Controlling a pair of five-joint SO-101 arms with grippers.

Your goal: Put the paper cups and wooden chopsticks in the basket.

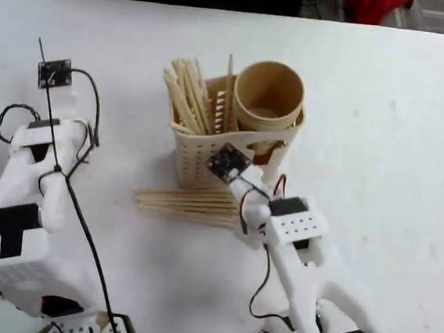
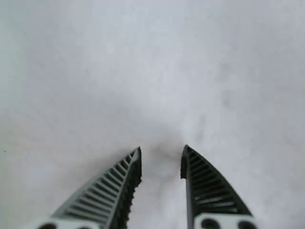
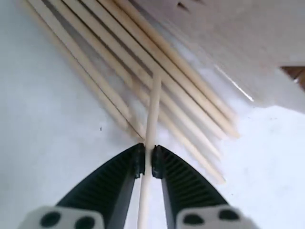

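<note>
- Step: chopstick transfer is in hand. The cups (image 1: 268,96) already sit nested in the basket (image 1: 199,160), beside a bundle (image 1: 185,96) of chopsticks standing in it.
- Right gripper (image 3: 147,160): fingers pressed together on one chopstick (image 3: 153,109). That stick lies across the pile (image 1: 191,203) on the table (image 1: 384,111), just in front of the basket.
- Left gripper (image 2: 161,155): jaws spread with nothing between them, over bare table well apart from the basket.
- Next move (judgement): lift the pinched stick clear of the pile without dragging its neighbours, tip it upright, and release it in with the bundle.
- Risk (judgement): a thin round stick may pivot in the pinch as it is lifted.
- Counts:
  - Basket: one.
  - Chopstick held: one.
  - Pile: about six, some overlapping, so not certain.
  - Bundle: roughly eight to ten, too crowded to count exactly.
  - Cups: one stack with at least three rims showing; exact number cannot be told.
- Progress (estimate): cups done, chopsticks somewhat over half done.
</note>
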